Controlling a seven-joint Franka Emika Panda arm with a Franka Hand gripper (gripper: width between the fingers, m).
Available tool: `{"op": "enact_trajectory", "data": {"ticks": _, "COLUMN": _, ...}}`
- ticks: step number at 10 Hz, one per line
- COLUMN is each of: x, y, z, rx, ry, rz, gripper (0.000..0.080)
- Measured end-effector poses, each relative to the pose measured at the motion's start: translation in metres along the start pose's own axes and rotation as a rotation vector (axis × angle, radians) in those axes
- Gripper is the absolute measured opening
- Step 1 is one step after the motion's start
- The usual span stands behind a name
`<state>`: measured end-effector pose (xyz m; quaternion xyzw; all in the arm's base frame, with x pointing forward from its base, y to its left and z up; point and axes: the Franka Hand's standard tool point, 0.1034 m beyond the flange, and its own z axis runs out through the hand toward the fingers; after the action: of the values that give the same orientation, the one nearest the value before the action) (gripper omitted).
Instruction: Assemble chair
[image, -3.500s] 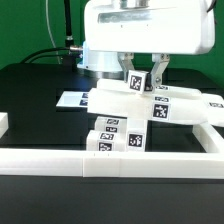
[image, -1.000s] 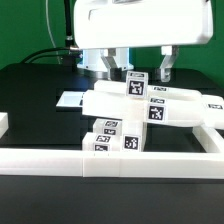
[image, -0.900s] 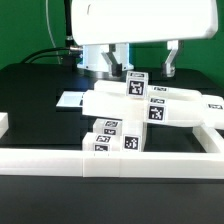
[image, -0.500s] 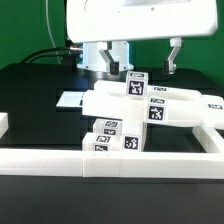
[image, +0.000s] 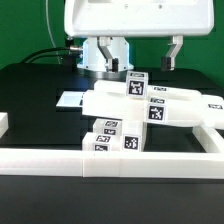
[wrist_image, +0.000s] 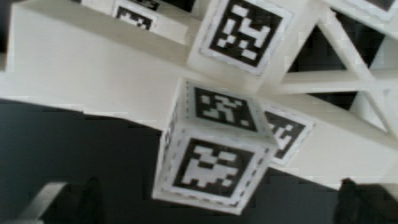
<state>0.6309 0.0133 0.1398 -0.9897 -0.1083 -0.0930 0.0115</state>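
the whole scene is given only by the exterior view: one partly built chair (image: 125, 108) is seen on the black table (image: 30, 95), just behind the front border wall (image: 50, 162). one marker board (image: 68, 99) lies flat beside it, toward the exterior view's left. one gripper (image: 148, 62) is seen above the chair's top block (image: 135, 85), apart from it. its two fingers (image: 175, 52) are spread wide, with nothing held between them. only the wrist view brings the tags (wrist_image: 244, 28) close: at least seven are counted there, two of them cut by the frame. the fingertips (wrist_image: 54, 200) are shown as two dark blurs flanking the block.
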Motion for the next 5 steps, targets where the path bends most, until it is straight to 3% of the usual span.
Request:
{"op": "enact_trajectory", "data": {"ticks": 3, "x": -0.005, "y": -0.004, "z": 0.002, "rx": 0.014, "ry": -0.048, "rz": 0.012, "gripper": 0.0648}}
{"op": "enact_trajectory", "data": {"ticks": 5, "x": -0.01, "y": -0.012, "z": 0.003, "rx": 0.037, "ry": -0.144, "rz": -0.065, "gripper": 0.0648}}
